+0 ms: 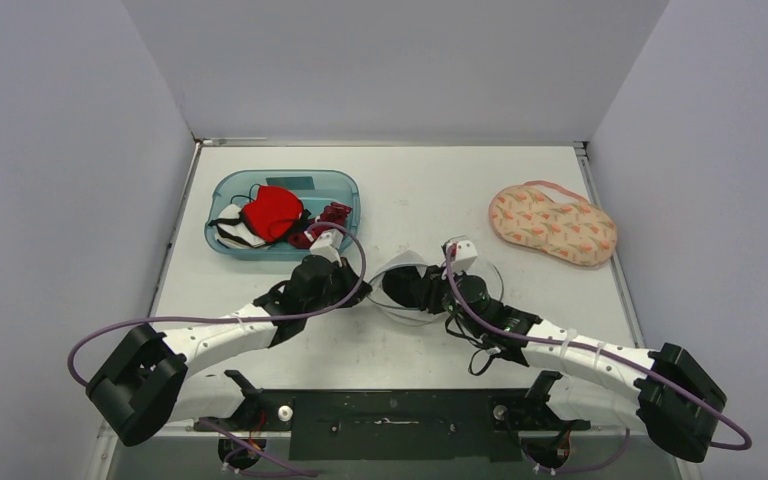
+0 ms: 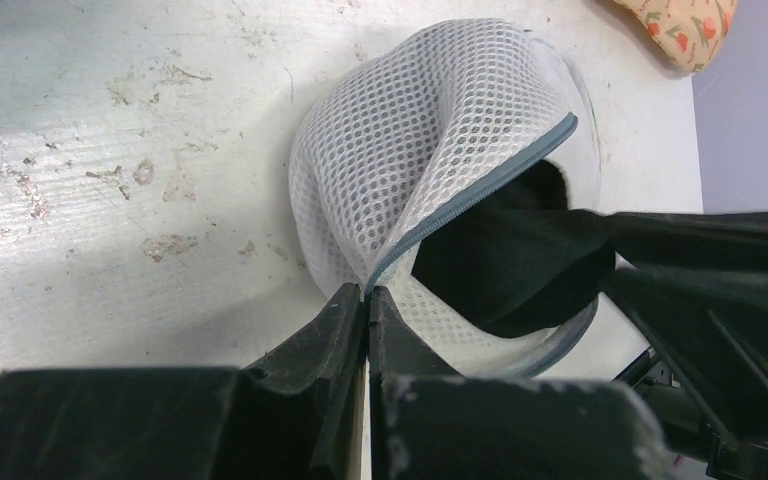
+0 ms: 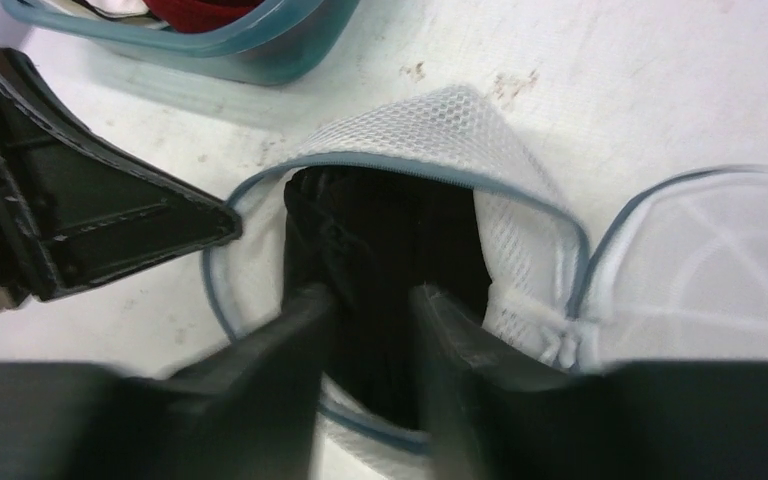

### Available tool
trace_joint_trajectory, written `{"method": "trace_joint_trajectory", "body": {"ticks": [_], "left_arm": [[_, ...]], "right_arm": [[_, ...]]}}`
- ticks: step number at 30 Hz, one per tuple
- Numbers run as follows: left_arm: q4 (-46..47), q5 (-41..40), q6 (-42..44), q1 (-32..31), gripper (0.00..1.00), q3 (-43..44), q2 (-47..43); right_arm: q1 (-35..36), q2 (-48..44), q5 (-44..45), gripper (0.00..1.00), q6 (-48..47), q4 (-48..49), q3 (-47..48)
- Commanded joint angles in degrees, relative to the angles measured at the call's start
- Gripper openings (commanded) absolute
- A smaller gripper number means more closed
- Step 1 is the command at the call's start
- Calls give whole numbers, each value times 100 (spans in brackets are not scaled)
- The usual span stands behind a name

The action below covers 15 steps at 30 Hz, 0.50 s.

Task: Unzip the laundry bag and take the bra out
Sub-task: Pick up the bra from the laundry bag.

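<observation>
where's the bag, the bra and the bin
bag [image 2: 410, 120], left wrist view, on its white mesh flap
bra [image 3: 390, 240], right wrist view, on the black fabric inside the opening
bin [image 1: 338, 190], top view, on its bare far right corner

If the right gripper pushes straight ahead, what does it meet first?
The black bra inside the open mesh bag; the right gripper seems to straddle its fabric, though depth is unclear.

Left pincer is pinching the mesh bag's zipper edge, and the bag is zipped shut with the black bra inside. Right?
Not zipped shut. The mesh bag is unzipped and gaping, with the black bra showing in the opening; the right wrist view shows it. The left pincer does pinch the zipper edge.
</observation>
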Motion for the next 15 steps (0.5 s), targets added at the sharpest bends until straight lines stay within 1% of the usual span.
{"method": "trace_joint_trajectory", "body": {"ticks": [1, 2, 3, 6, 9, 15], "left_arm": [[288, 14, -8, -24, 0, 86, 48], [291, 32, -8, -23, 0, 101, 58], [298, 35, -4, -35, 0, 112, 68], [314, 44, 2, -66, 0, 116, 91], [335, 42, -1, -96, 0, 115, 108], [370, 53, -2, -133, 0, 107, 130]], "right_arm": [[-61, 29, -489, 50, -2, 155, 132], [-56, 47, -552, 60, 24, 152, 156], [-60, 59, -618, 67, 48, 161, 177], [-57, 123, -806, 76, 41, 136, 279], [-53, 296, -1052, 82, -137, 32, 489], [-35, 802, -1029, 82, -625, -371, 930]]}}
